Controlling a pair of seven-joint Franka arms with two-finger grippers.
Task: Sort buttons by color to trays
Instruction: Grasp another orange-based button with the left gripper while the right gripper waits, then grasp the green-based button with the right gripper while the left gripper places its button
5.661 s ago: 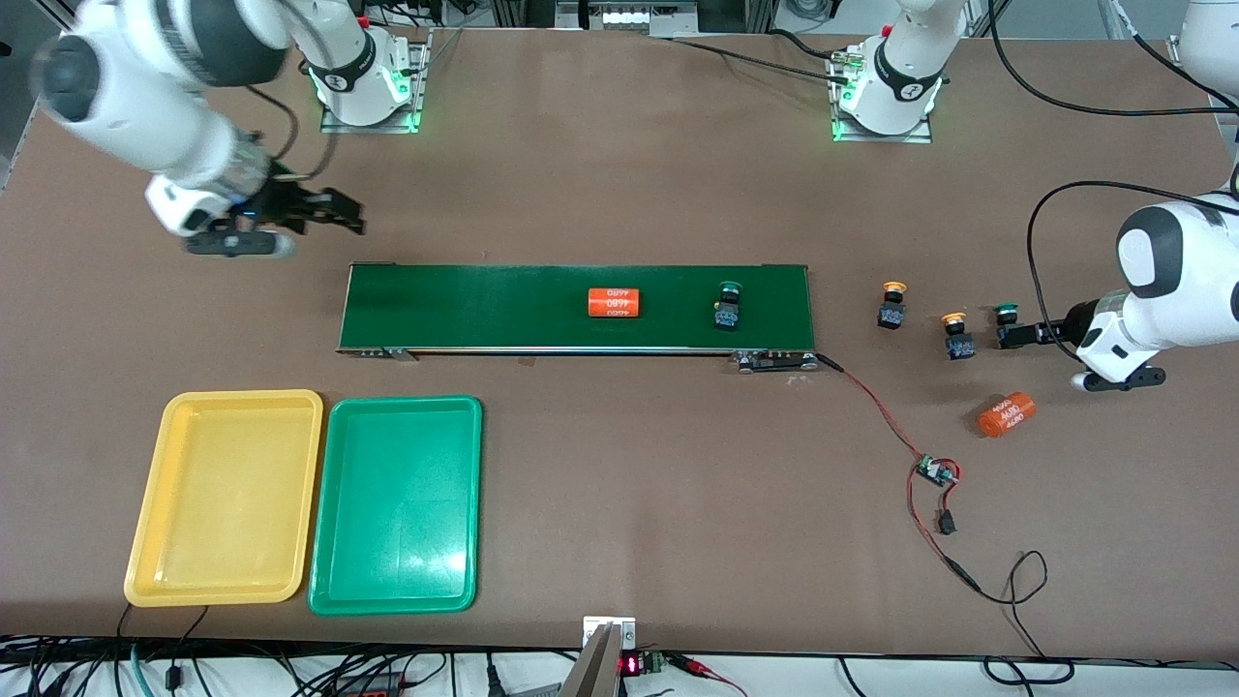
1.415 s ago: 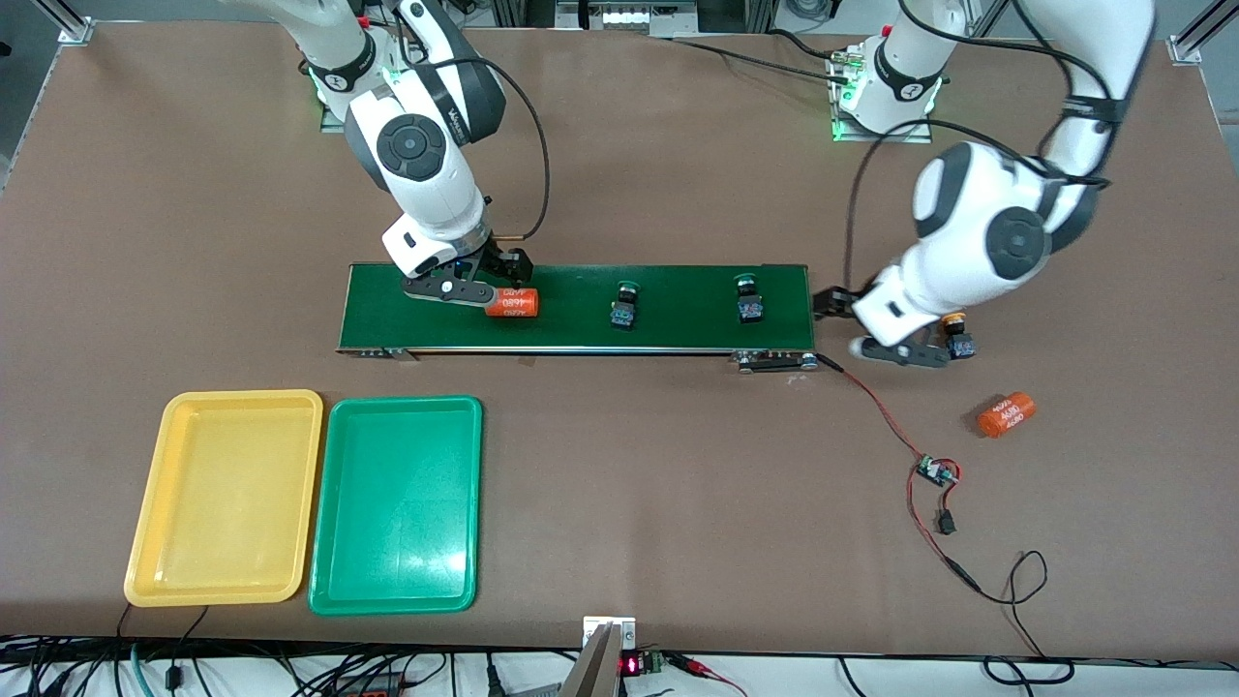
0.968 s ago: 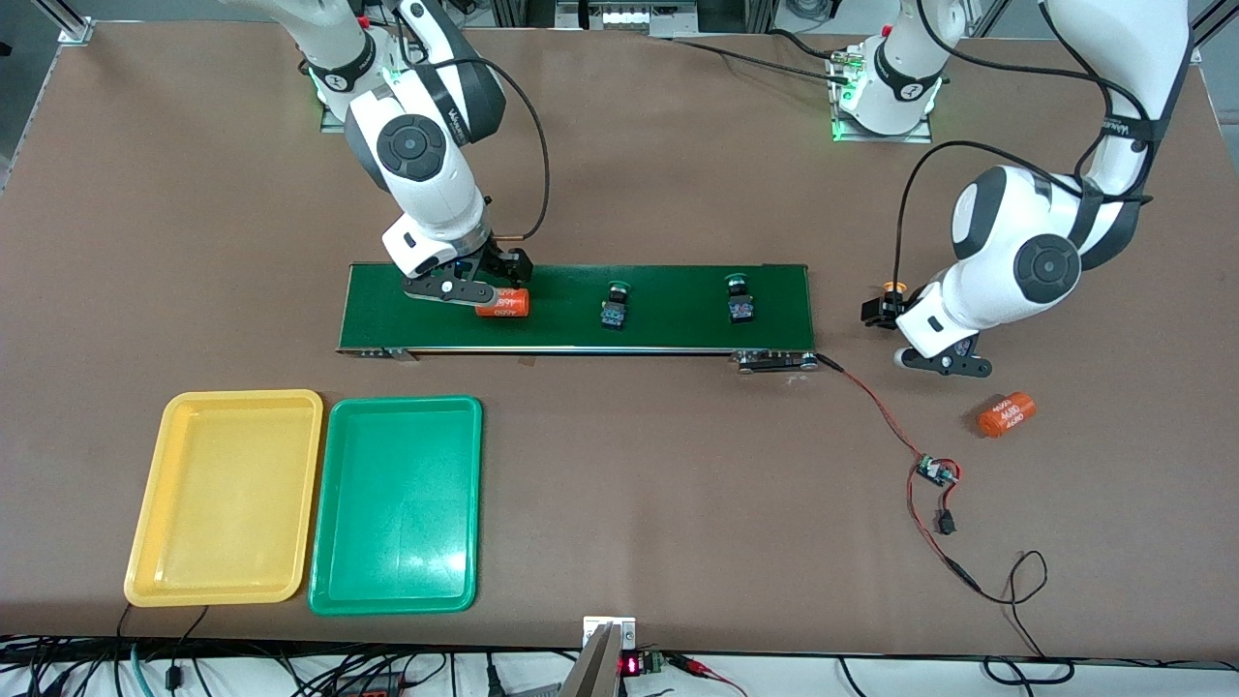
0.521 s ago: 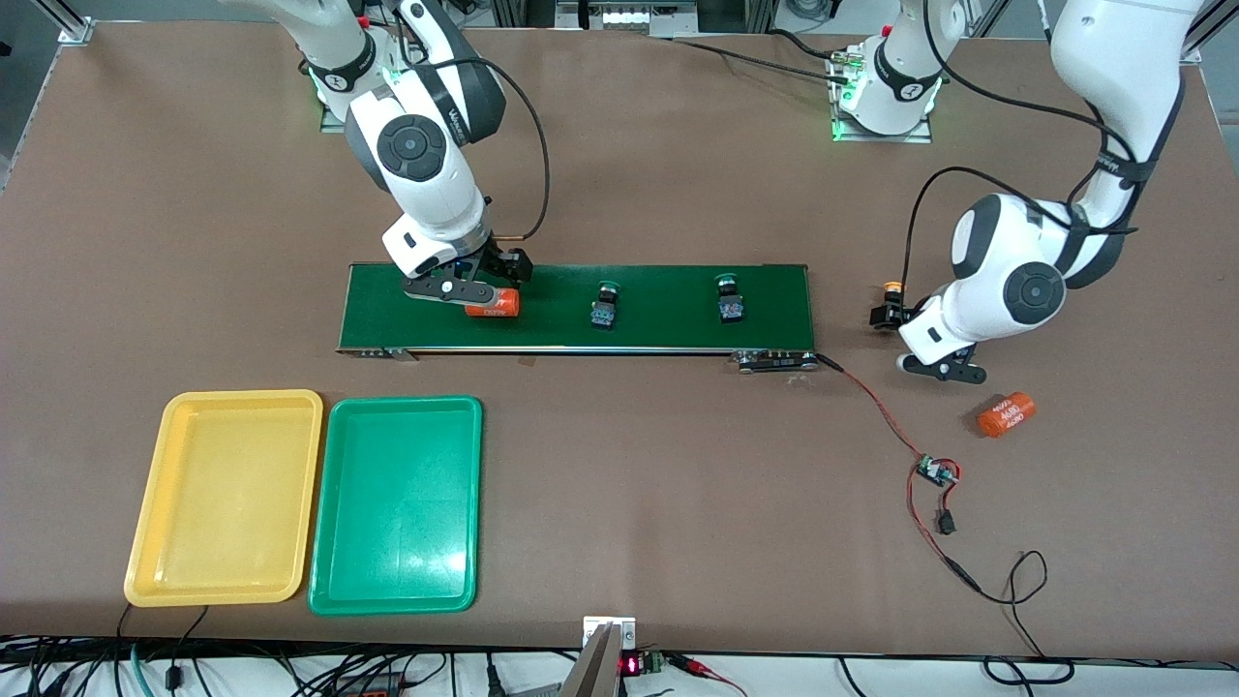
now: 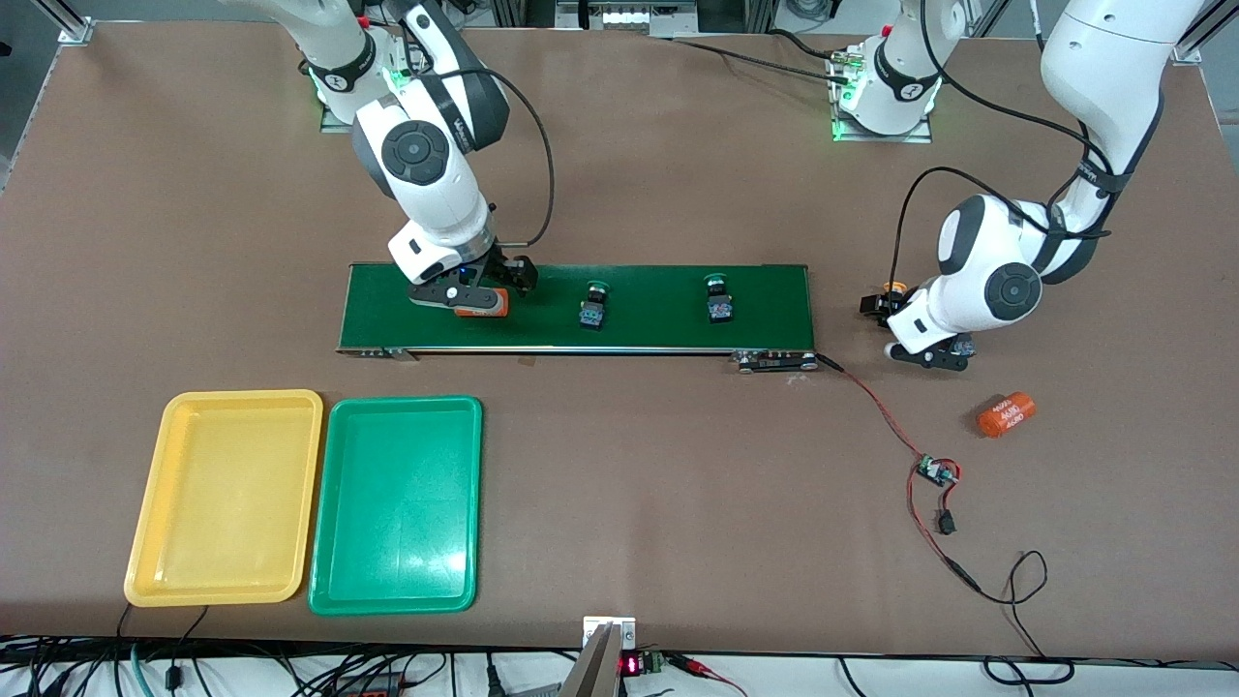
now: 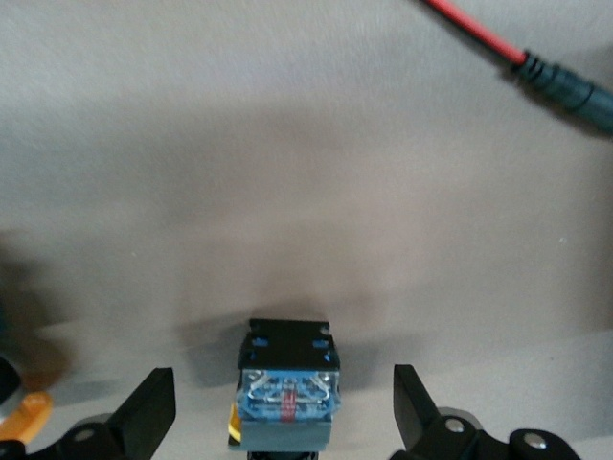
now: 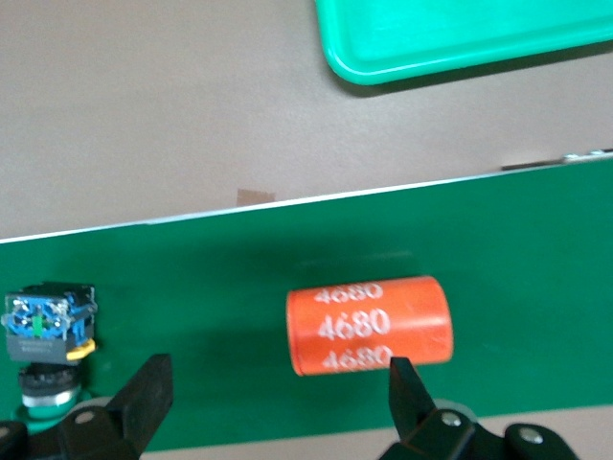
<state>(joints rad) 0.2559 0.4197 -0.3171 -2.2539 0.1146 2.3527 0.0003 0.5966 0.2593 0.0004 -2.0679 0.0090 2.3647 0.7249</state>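
Nothing is sorted yet; the shallow yellow plastic tray (image 5: 225, 499) and its green twin (image 5: 396, 505) are lying bare, nearest the front camera. The left gripper (image 6: 285, 424) is hanging wide open around a yellow-capped black push-button (image 6: 287, 395), gripping nothing; it needs closing next, I'd say. The right gripper (image 7: 278, 412) is gaping over an orange "4680" cylinder (image 7: 370, 325) on the dark-green conveyor belt (image 5: 658, 329), with two green-capped buttons (image 5: 592, 308) riding there.

Button (image 6: 287, 395) between spread fingers (image 6: 151, 410), red wire (image 6: 479, 36) nearby

One orange cylinder (image 5: 481, 302) lies on the conveyor belt (image 5: 658, 334), another (image 5: 1006, 414) on the table (image 5: 678, 484).
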